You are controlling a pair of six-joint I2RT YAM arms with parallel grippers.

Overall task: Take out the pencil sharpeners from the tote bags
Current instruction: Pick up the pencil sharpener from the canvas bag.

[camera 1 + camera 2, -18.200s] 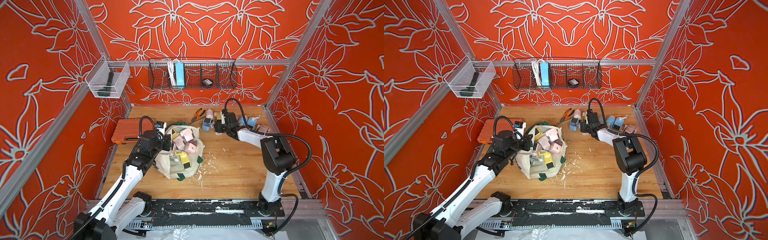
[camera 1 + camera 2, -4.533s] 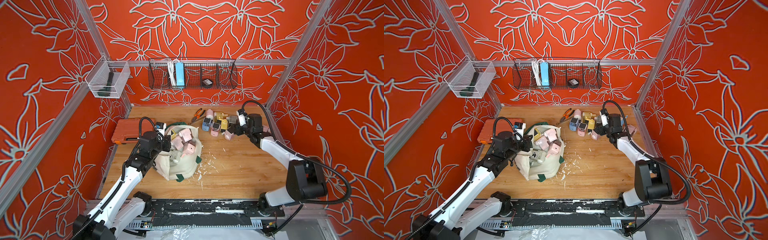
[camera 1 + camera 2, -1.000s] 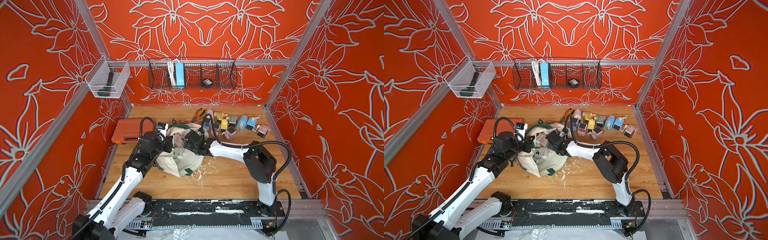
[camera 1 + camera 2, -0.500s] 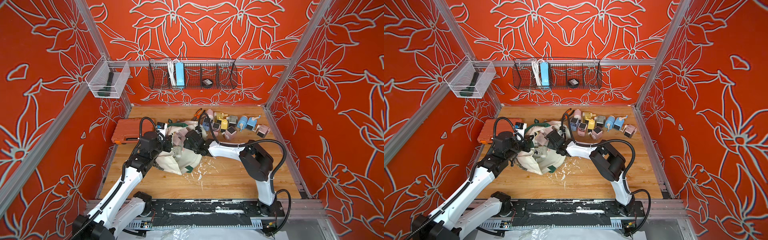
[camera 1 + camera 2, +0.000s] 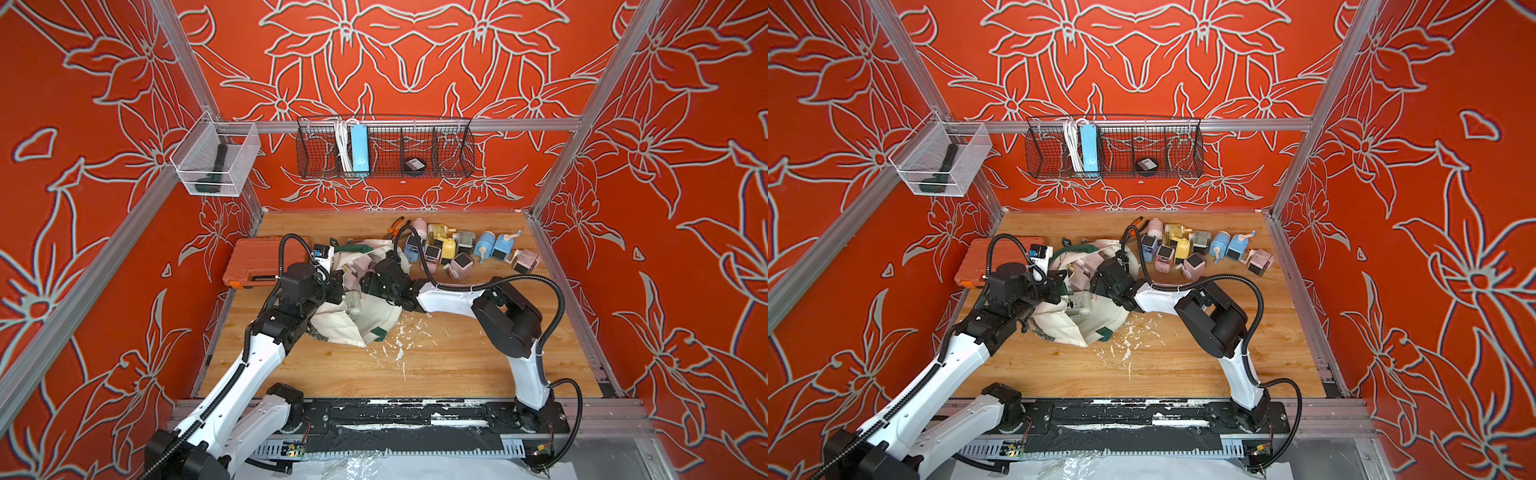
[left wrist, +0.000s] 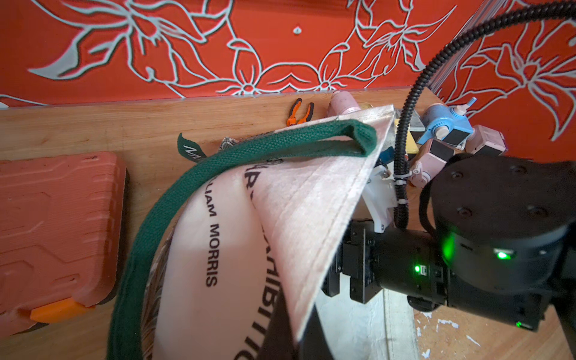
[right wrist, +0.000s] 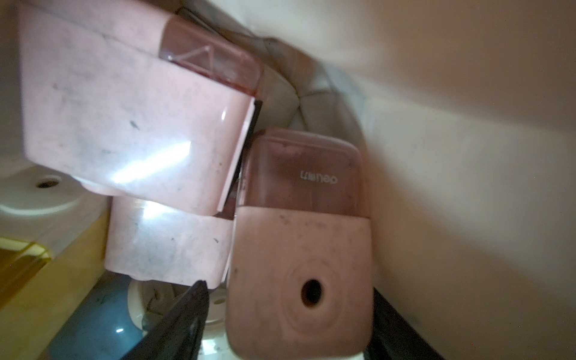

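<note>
The cream tote bag (image 5: pixel 365 316) (image 5: pixel 1075 320) lies slumped at the middle left of the table, its green strap (image 6: pixel 249 149) looped over the top. My left gripper (image 6: pixel 296 338) (image 5: pixel 336 286) is shut on the bag's rim and holds the mouth up. My right gripper (image 7: pixel 283 327) (image 5: pixel 370 282) reaches inside the bag, open. One dark finger (image 7: pixel 174 321) stands off a pink pencil sharpener (image 7: pixel 299 265); the other finger sits against its far side. More pink, yellow and blue sharpeners are packed beside it. Several sharpeners (image 5: pixel 457 249) (image 5: pixel 1183 249) stand in a row at the back.
An orange tool case (image 5: pixel 266 262) lies left of the bag. Orange-handled pliers (image 5: pixel 397 226) rest by the back wall. White scraps (image 5: pixel 399 336) litter the wood in front of the bag. A wire basket (image 5: pixel 384 149) and a clear bin (image 5: pixel 216 160) hang on the walls.
My right gripper has moved from the sharpeners at the back into the bag's mouth and the bag has slumped. My left gripper keeps its hold in the same place.
</note>
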